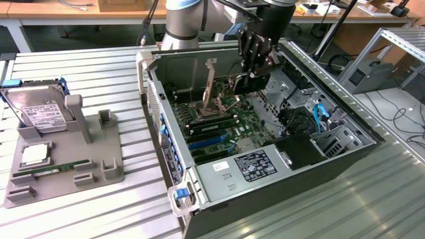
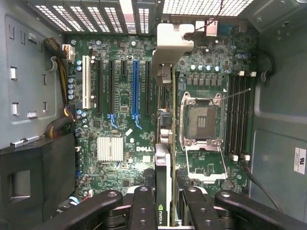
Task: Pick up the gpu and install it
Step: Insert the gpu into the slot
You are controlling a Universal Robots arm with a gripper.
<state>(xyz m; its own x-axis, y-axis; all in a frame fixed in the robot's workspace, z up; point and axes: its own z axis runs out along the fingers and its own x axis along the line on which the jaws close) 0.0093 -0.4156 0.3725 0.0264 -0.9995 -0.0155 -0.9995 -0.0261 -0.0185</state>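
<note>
The gripper (image 1: 251, 74) is clamping the gpu (image 2: 163, 167) between half-closed black fingers (image 2: 143, 208). It is holding the thin, flat card edge-on inside the open grey metal computer case (image 1: 179, 69), just above the green motherboard (image 2: 120, 120). The card's bent silvery bracket (image 2: 171, 43) is facing the perforated wall (image 2: 206, 5).

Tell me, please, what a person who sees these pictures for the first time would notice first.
The eye goes first to the robot's hand, which reaches into the open computer case and grips the gpu edge-on above the green motherboard. Next comes the grey holder on the table at the exterior view's left, with a hard drive standing in it.
</note>
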